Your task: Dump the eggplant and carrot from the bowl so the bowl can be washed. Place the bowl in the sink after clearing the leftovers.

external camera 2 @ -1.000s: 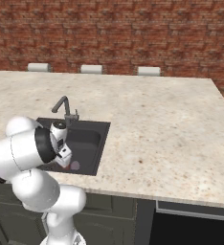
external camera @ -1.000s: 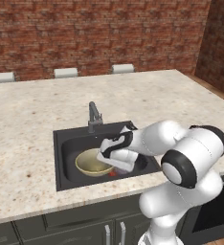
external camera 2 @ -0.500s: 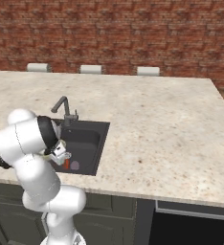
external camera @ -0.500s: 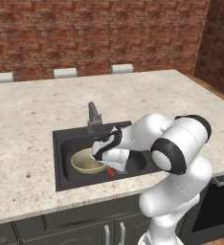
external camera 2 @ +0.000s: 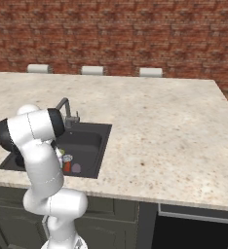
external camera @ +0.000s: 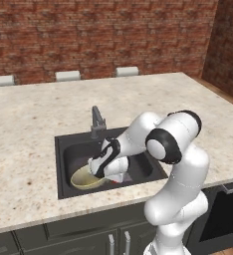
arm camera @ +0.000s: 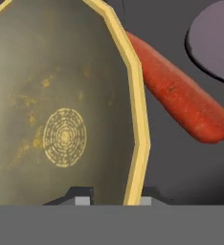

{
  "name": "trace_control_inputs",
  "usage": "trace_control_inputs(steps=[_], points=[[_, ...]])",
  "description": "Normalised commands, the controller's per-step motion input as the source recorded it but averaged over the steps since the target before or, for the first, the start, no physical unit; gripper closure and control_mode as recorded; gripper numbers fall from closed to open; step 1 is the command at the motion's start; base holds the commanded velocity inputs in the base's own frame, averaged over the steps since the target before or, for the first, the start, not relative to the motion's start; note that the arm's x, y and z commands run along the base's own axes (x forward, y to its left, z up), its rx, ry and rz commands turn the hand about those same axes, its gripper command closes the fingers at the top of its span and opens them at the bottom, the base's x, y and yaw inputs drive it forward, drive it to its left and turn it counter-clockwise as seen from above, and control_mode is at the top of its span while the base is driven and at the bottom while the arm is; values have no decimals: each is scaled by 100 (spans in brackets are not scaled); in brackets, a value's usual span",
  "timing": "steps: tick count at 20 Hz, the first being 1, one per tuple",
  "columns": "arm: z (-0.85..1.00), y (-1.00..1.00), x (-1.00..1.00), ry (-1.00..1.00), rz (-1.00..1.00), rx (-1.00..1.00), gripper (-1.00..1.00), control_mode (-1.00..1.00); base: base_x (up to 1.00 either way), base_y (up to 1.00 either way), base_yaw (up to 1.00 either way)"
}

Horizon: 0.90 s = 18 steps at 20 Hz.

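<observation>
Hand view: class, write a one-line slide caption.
Gripper straddles the emptied bowl's rim; the carrot lies outside it.

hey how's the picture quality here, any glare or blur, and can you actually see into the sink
Left base view: sharp, even light, no glare; the arm hides part of the black sink, leaving the bowl's near rim showing. Hand view: very close, bowl and carrot crisp, a soft-edged purple shape at the corner.

Both base views look forward and down over the counter (external camera: 34, 129) at the brick wall, sharing the sink (external camera: 73, 152) from opposite sides. The hand view sits close above the bowl (arm camera: 61, 105) and carrot (arm camera: 181, 95).
</observation>
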Motion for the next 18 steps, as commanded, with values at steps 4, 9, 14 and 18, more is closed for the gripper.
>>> trace_control_inputs(steps=[4, 9, 14, 18], points=[[19, 1, -3, 2, -3, -1, -100, -100, 0, 0, 0], [92, -6, -25, -11, -12, 0, -100, -100, 0, 0, 0], [100, -19, -72, -31, -8, 0, -100, -100, 0, 0, 0], [100, -22, -100, -37, -5, 0, -100, -100, 0, 0, 0]])
